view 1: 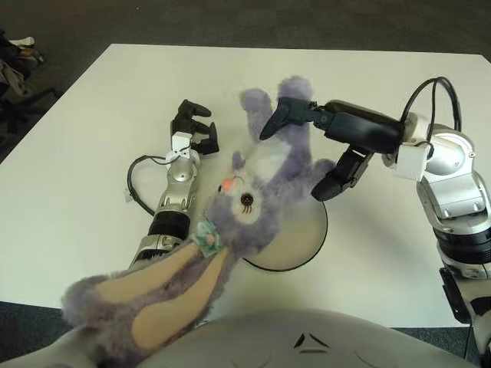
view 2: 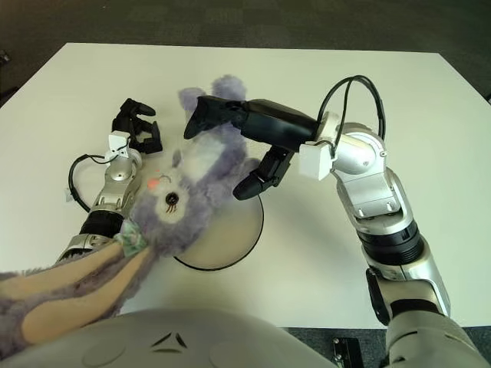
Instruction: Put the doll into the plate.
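Note:
The doll (view 1: 257, 184) is a purple plush rabbit with long pink-lined ears and a teal flower by its head. It lies head-down across the left and back part of the round white plate (view 1: 299, 234). Its ears trail to the lower left, past the table's front edge. Its feet point up toward the far side. My right hand (view 1: 307, 153) reaches in from the right, fingers spread. The upper fingers (view 1: 278, 119) lie over a foot and the thumb (view 1: 334, 180) is beside the body, without a firm hold. My left hand (view 1: 193, 126) shows left of the doll, idle.
The white table (view 1: 92, 153) stretches wide to the left and behind. A black cable loop (view 1: 136, 184) runs beside my left forearm. A dark floor surrounds the table, with some clutter at the far left edge (view 1: 15, 61).

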Available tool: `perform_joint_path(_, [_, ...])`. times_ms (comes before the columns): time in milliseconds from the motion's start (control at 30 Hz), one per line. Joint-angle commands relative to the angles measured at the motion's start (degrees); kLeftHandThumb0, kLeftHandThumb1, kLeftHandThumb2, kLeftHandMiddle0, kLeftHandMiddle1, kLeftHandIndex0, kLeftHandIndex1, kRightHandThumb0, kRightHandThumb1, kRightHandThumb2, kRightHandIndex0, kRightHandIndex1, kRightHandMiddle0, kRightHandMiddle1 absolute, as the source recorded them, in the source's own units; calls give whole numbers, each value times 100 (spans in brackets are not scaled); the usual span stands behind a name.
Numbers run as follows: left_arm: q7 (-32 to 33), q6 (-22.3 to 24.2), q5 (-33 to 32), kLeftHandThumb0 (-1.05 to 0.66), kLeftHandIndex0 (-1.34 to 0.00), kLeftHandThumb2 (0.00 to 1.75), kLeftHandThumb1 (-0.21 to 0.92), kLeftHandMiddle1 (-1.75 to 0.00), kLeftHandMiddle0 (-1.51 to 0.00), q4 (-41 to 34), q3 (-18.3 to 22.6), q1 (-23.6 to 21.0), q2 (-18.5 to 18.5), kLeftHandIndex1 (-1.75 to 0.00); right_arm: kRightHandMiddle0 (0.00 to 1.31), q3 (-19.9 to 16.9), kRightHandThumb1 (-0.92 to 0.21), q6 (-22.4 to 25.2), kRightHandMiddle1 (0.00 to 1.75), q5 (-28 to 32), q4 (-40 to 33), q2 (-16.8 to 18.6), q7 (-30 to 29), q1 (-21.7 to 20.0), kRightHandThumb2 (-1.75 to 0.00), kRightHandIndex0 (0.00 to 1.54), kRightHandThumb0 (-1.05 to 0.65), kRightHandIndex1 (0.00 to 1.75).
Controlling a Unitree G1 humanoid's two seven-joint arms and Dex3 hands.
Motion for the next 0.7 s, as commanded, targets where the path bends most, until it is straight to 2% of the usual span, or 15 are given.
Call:
perform_joint_path(0, [-1, 106, 0, -1, -59, 148, 18, -175, -60, 183, -1, 185, -8, -174, 0, -28, -31, 79, 110, 83, -51, -74, 56, -26, -106, 20, -38, 76])
perform_joint_path(667, [52, 52, 13, -1, -59, 147, 18, -175, -60, 192, -25, 196, -15, -174, 0, -48, -31, 88, 110, 103, -69, -94, 61, -7, -107, 19, -38, 77])
